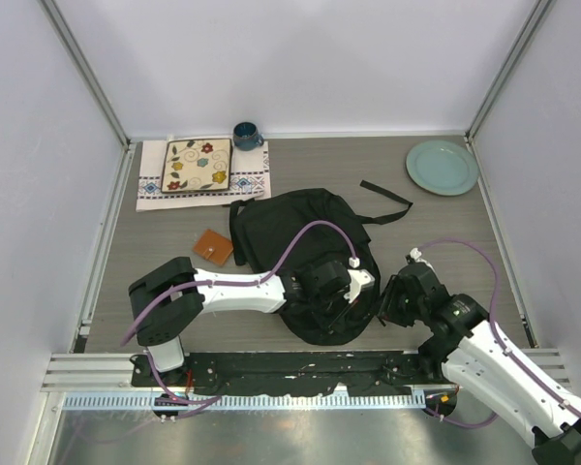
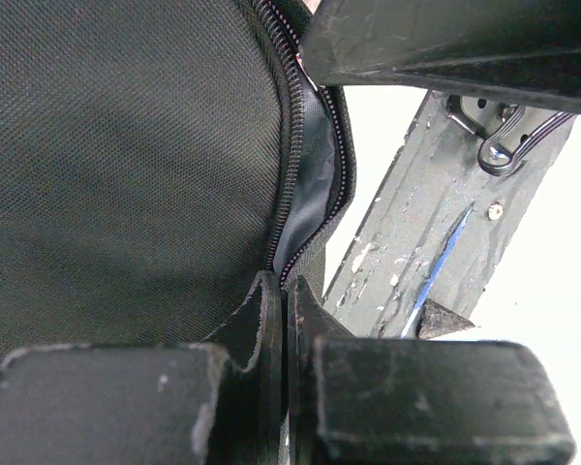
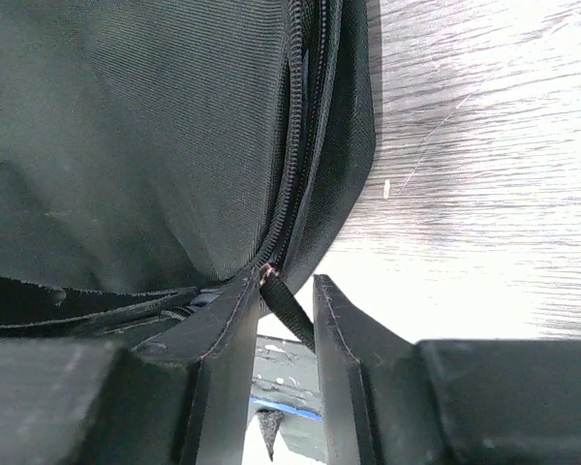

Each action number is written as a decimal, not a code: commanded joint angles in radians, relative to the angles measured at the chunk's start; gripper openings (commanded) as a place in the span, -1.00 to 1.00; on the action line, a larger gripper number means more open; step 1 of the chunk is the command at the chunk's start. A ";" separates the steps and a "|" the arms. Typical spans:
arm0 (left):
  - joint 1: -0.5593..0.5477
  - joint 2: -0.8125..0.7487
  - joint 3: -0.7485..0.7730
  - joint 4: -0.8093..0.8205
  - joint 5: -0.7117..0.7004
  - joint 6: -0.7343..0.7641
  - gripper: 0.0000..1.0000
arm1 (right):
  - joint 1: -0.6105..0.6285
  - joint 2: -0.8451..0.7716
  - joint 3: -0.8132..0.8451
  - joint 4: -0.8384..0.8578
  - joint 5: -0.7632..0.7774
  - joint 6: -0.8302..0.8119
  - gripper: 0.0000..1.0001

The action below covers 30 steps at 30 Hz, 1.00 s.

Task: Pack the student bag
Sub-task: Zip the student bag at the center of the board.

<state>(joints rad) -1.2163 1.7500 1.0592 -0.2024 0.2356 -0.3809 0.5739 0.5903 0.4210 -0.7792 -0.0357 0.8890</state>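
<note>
Near the table's (image 1: 445, 252) front edge the bag (image 1: 290, 228) lies just ahead of us, our left claw (image 2: 284, 300) pinching its fabric at the end of the zip (image 2: 300, 136), our right claw (image 3: 289, 291) (the nearer to the pull (image 3: 290, 315)) slightly spread around that pull, the zip running straight away from it.

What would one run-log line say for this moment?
left pincer: shut on student bag edge | right pincer: open around zipper pull | zipper: partly open
</note>
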 commanded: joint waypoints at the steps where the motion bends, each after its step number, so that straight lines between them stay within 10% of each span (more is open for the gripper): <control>1: -0.005 0.005 0.016 -0.020 -0.007 0.017 -1.00 | 0.001 -0.056 0.055 -0.040 0.010 -0.012 -0.28; 30: -0.003 -0.055 -0.057 -0.049 0.039 0.095 -1.00 | 0.001 -0.007 0.044 -0.005 -0.064 -0.088 -0.07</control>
<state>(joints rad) -1.2163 1.7470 1.0454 -0.2031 0.2401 -0.3470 0.5739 0.5957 0.4454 -0.8234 -0.0837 0.8257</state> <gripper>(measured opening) 0.024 0.456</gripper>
